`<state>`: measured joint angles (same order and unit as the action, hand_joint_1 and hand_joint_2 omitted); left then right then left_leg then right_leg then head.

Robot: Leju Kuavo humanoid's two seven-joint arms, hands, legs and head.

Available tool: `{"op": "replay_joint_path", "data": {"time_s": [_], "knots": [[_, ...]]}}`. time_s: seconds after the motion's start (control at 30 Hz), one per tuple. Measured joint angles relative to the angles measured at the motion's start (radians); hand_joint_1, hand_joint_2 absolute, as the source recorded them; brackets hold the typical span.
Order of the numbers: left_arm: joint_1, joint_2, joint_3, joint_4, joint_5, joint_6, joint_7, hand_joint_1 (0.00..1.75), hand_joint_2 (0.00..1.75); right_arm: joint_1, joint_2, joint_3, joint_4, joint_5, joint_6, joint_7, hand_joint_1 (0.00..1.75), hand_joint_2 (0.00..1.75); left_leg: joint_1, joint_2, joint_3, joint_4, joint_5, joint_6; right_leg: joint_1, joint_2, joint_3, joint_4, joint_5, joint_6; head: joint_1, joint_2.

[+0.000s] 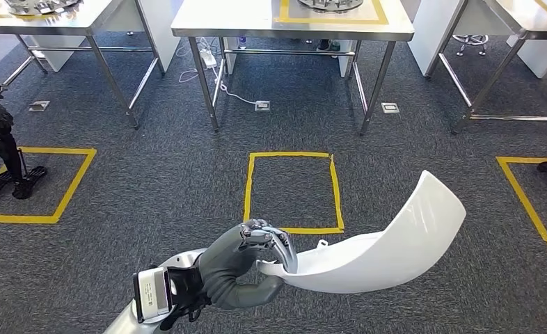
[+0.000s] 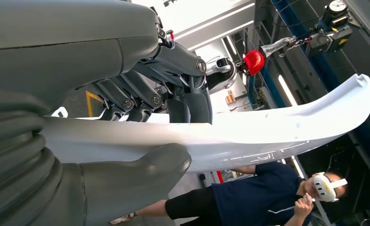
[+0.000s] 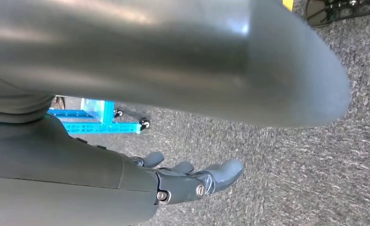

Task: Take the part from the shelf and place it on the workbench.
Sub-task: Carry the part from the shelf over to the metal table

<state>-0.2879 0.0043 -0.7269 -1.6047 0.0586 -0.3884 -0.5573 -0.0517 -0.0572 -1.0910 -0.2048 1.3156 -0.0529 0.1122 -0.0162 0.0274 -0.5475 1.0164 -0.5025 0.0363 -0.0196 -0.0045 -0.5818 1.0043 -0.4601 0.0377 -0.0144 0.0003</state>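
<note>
Left hand (image 1: 257, 261) fingers (image 2: 188, 106) and thumb clamped on one end of the curved white part (image 1: 389, 243), cantilevered beyond them to my right; right hand (image 3: 188, 181) slack, fingers apart, empty.

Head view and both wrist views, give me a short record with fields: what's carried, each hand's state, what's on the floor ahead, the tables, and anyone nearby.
carried part: long curved glossy white plastic panel, held at one end, the rest reaching out to the robot's right
left hand: grips the panel, fingers on one face, thumb on the other
right hand: holds nothing, fingers apart, over grey carpet
floor ahead: yellow tape square on the carpet
workbench: steel-legged table beyond the square
nearby: person in a dark top and white headset
</note>
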Motion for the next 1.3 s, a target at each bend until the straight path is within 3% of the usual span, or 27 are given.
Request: {"op": "replay_joint_path", "data": {"time_s": [0.1,0.13,0.2,0.27,0.3,0.37,0.4,0.47,0.53,0.6,0.67,0.73,0.77,0.8,0.83,0.9,0.97,1.07,1.13,1.23,1.27,1.3], "knots": [[-0.007,-0.001,0.0,-0.003,0.001,-0.001,0.0,1.75,1.75,0.0,0.002,0.0,0.0,0.0,-0.001,-0.002,0.0,0.0,0.008,0.002,0.035,-0.062,0.031,0.007,0.002,0.0,0.005,-0.001,-0.004,0.002,-0.002,0.0],[-0.009,-0.002,0.0,-0.003,0.002,-0.001,0.0,1.75,1.75,0.0,0.003,0.0,0.0,-0.001,-0.001,-0.003,0.0,0.0,0.014,0.004,0.047,-0.083,0.042,0.006,0.003,0.002,-0.008,0.029,-0.022,0.005,-0.001,0.0],[-0.011,-0.004,-0.001,0.001,0.003,-0.002,0.001,1.75,1.75,0.001,0.003,0.0,0.0,-0.002,-0.002,-0.005,0.0,0.0,0.02,0.006,0.053,-0.095,0.048,0.001,-0.003,0.005,-0.067,0.142,-0.077,0.013,0.0,0.0],[-0.007,-0.004,-0.001,0.007,0.002,-0.002,0.001,1.75,1.75,0.004,0.002,0.0,0.0,-0.002,-0.002,-0.005,0.0,0.0,0.028,0.006,0.053,-0.088,0.042,-0.009,-0.013,0.005,-0.116,0.227,-0.097,0.027,0.0,0.0],[-0.007,-0.004,-0.001,0.01,0.002,-0.002,0.001,1.75,1.75,0.005,0.001,0.0,0.0,-0.002,-0.002,-0.004,0.0,0.0,0.035,0.006,0.052,-0.081,0.036,-0.018,-0.021,0.005,-0.115,0.219,-0.079,0.036,0.0,0.0],[-0.007,-0.005,-0.001,0.015,0.002,-0.002,0.001,1.75,1.75,0.005,0.001,0.0,0.0,0.0,-0.001,-0.004,0.0,0.0,0.052,0.007,0.048,-0.051,0.016,-0.045,-0.038,-0.001,-0.064,0.111,-0.018,0.062,0.0,0.0],[-0.008,-0.005,-0.001,0.016,0.003,-0.002,0.001,1.75,1.75,0.003,0.004,0.0,0.001,0.0,0.0,-0.004,0.0,0.0,0.057,0.007,0.041,-0.031,0.002,-0.06,-0.042,-0.002,-0.041,0.063,0.0,0.069,0.004,0.0],[-0.011,-0.007,-0.002,0.016,0.003,-0.003,0.0,1.75,1.75,0.0,0.007,0.0,0.0,0.001,-0.001,-0.003,0.0,0.0,0.056,0.007,0.031,-0.005,-0.023,-0.08,-0.044,-0.003,-0.029,0.036,-0.005,0.051,0.01,0.0],[-0.013,-0.008,-0.004,0.017,0.003,-0.004,0.0,1.75,1.75,-0.002,0.007,0.0,-0.001,0.002,-0.001,-0.002,0.0,0.0,0.055,0.006,0.032,-0.003,-0.034,-0.088,-0.042,0.001,-0.037,0.053,-0.017,0.016,0.008,0.0],[-0.015,-0.008,-0.005,0.017,0.004,-0.004,0.0,1.75,1.75,-0.001,0.007,0.0,-0.001,0.002,-0.001,-0.002,0.0,0.0,0.059,0.003,0.028,0.018,-0.05,-0.09,-0.038,0.004,-0.037,0.057,-0.021,0.0,0.002,0.0],[-0.017,-0.008,-0.006,0.018,0.004,-0.004,0.001,1.75,1.75,-0.001,0.007,0.0,-0.001,0.004,-0.001,-0.002,0.0,0.0,0.057,-0.006,-0.019,0.116,-0.102,-0.086,-0.033,0.007,-0.034,0.055,-0.022,-0.011,-0.003,0.0],[-0.018,-0.008,-0.008,0.02,0.004,-0.004,0.001,1.75,1.75,-0.001,0.007,0.0,-0.001,0.004,-0.001,-0.003,0.0,0.0,0.048,-0.012,-0.097,0.255,-0.155,-0.076,-0.024,0.009,-0.033,0.053,-0.023,-0.019,-0.008,0.0],[-0.018,-0.008,-0.008,0.022,0.004,-0.004,0.001,1.75,1.75,-0.001,0.007,0.0,-0.001,0.004,-0.001,-0.003,0.0,0.0,0.043,-0.014,-0.125,0.298,-0.161,-0.069,-0.018,0.01,-0.032,0.053,-0.025,-0.022,-0.009,0.0],[-0.018,-0.008,-0.009,0.023,0.005,-0.004,0.001,1.75,1.75,-0.001,0.007,0.0,-0.001,0.004,-0.001,-0.003,0.0,0.0,0.038,-0.016,-0.136,0.304,-0.146,-0.059,-0.012,0.013,-0.029,0.053,-0.026,-0.025,-0.01,0.0],[-0.018,-0.008,-0.009,0.024,0.005,-0.004,0.001,1.75,1.75,-0.001,0.007,0.0,-0.001,0.004,-0.001,-0.002,0.0,0.0,0.03,-0.017,-0.128,0.27,-0.113,-0.045,-0.006,0.015,-0.025,0.053,-0.028,-0.027,-0.01,0.0],[-0.019,-0.008,-0.009,0.024,0.005,-0.004,0.001,1.75,1.75,-0.002,0.01,0.0,-0.001,0.004,-0.001,-0.002,0.0,0.0,0.012,-0.025,-0.083,0.146,-0.036,-0.011,0.003,0.021,-0.017,0.051,-0.031,-0.03,-0.009,0.0],[-0.021,-0.008,-0.01,0.024,0.006,-0.004,0.001,1.75,1.75,-0.002,0.011,0.0,-0.001,0.004,-0.001,-0.002,0.0,0.0,-0.002,-0.029,-0.053,0.057,0.004,0.006,0.007,0.025,-0.014,0.049,-0.033,-0.026,-0.009,0.0],[-0.023,-0.009,-0.01,0.024,0.006,-0.003,0.0,1.75,1.75,-0.001,0.008,0.0,-0.002,0.006,-0.001,-0.002,0.0,0.0,-0.004,-0.027,-0.044,0.028,0.014,0.002,0.005,0.025,-0.013,0.045,-0.034,-0.01,-0.011,0.0],[-0.024,-0.01,-0.01,0.024,0.006,-0.003,0.0,1.75,1.75,-0.002,0.007,0.0,-0.002,0.007,-0.001,-0.002,0.0,0.0,0.001,-0.025,-0.034,0.014,0.022,0.005,0.006,0.02,-0.025,0.076,-0.055,-0.001,-0.01,0.0],[-0.026,-0.01,-0.01,0.028,0.006,-0.003,-0.001,1.75,1.75,-0.001,0.006,0.0,-0.002,0.007,-0.001,-0.003,0.0,0.0,0.002,-0.023,-0.03,0.01,0.022,0.012,0.005,0.016,-0.112,0.245,-0.135,0.008,-0.007,0.0],[-0.026,-0.01,-0.011,0.03,0.006,-0.003,0.0,1.75,1.75,0.0,0.006,0.0,-0.002,0.008,-0.001,-0.003,0.0,0.0,0.001,-0.022,-0.03,0.011,0.02,0.013,0.005,0.016,-0.138,0.291,-0.146,0.011,-0.007,0.0],[-0.025,-0.01,-0.011,0.032,0.006,-0.003,0.0,1.75,1.75,0.0,0.005,0.0,-0.002,0.008,0.0,-0.003,0.0,0.0,0.001,-0.021,-0.029,0.012,0.018,0.014,0.005,0.015,-0.149,0.306,-0.14,0.012,-0.007,0.0]]}}
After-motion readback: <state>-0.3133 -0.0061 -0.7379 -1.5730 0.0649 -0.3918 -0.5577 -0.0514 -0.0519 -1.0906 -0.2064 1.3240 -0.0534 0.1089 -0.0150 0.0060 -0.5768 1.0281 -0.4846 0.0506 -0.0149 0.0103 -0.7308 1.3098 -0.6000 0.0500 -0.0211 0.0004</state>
